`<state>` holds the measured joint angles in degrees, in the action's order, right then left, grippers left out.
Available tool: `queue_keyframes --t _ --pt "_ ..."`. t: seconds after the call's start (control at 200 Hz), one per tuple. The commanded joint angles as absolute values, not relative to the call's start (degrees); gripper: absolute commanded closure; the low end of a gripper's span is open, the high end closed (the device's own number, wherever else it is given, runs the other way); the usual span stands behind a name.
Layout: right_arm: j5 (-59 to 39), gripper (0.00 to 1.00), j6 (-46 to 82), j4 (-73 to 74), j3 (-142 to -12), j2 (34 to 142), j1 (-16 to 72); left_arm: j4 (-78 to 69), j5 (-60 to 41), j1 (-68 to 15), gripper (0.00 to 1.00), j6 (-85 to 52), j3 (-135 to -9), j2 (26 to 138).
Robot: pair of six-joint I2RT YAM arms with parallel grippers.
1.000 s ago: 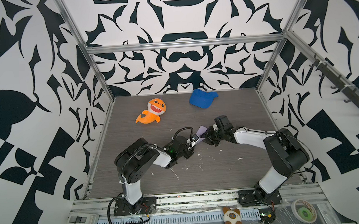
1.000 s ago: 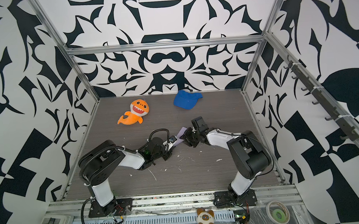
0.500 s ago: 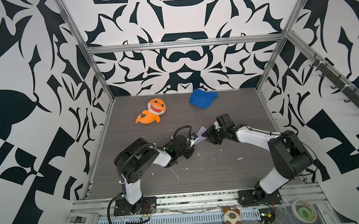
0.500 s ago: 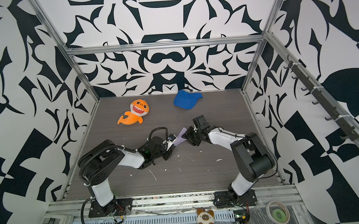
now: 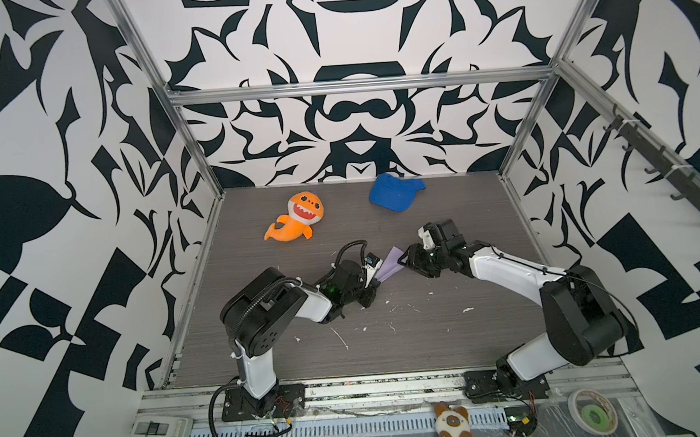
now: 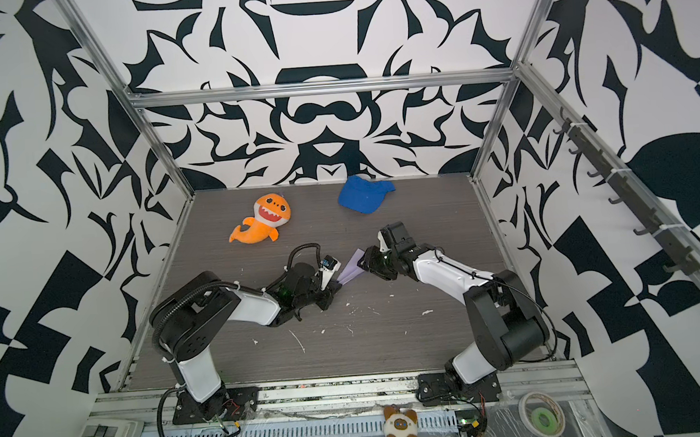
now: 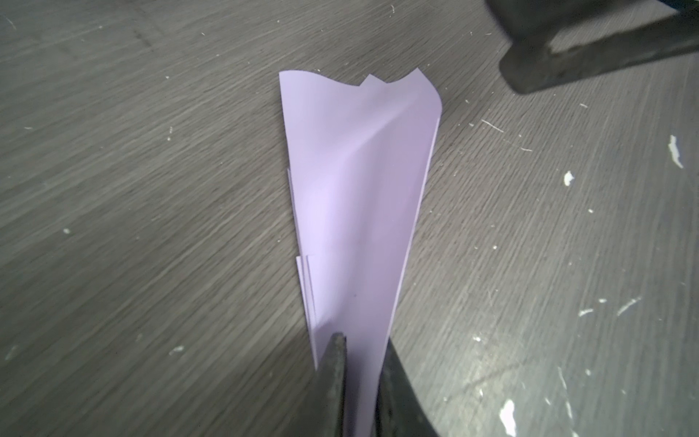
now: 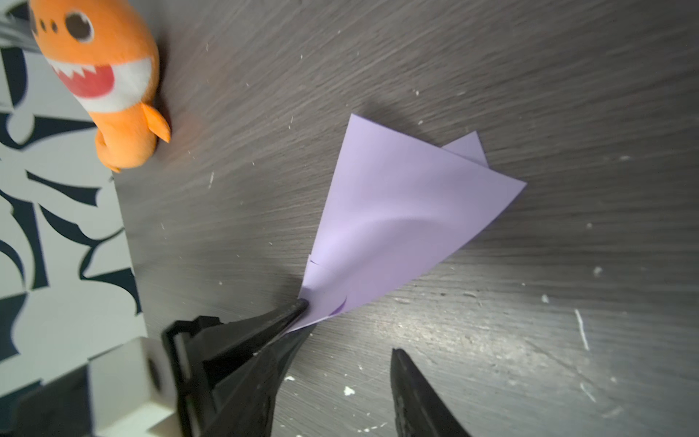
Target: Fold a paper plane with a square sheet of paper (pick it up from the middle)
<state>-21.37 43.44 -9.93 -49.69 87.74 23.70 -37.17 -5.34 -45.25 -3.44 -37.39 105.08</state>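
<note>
The square sheet of paper is folded into a narrow pale-lavender paper plane [image 5: 390,263] [image 6: 353,267], low over the table's middle. My left gripper [image 5: 375,278] [image 7: 361,342] is shut on its narrow end, and the paper [image 7: 359,189] fans out away from the jaws with a rippled far edge. My right gripper [image 5: 405,262] [image 8: 340,359] stands open beside the wide end with nothing between its fingers. In the right wrist view the plane [image 8: 397,212] lies on the wood with its tip pinched by the left arm's fingers [image 8: 264,325].
An orange plush shark [image 5: 298,218] [image 8: 106,87] lies at the back left and a blue cap [image 5: 394,192] at the back middle. Small white paper scraps [image 5: 466,310] dot the grey wood table [image 5: 431,347]. Patterned walls close in three sides.
My right gripper's jaws have spread wider beside the paper's wide end. The left gripper has kept its hold on the narrow end, and the plane has barely moved.
</note>
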Motion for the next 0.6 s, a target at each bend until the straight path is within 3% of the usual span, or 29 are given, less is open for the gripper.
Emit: queue_keyframes --t 0.0,0.13,0.38,0.595 --pt "-20.49 0.43 31.02 -14.04 -53.18 88.54 23.72 -32.15 -7.3 -45.35 0.82 -4.74 -36.19 106.5" --pt "-16.21 0.39 15.38 -12.63 -54.28 88.58 23.71 -32.15 -7.3 -45.09 0.82 -3.59 -35.25 106.13" --pt "-32.18 0.44 -7.23 1.24 -50.58 90.07 23.73 -32.23 -10.74 -42.92 0.82 -2.09 -32.02 103.29" --pt "-39.52 0.44 -21.93 -7.51 -58.09 96.45 23.73 -33.25 -12.66 -41.68 0.82 -1.3 -30.72 102.9"
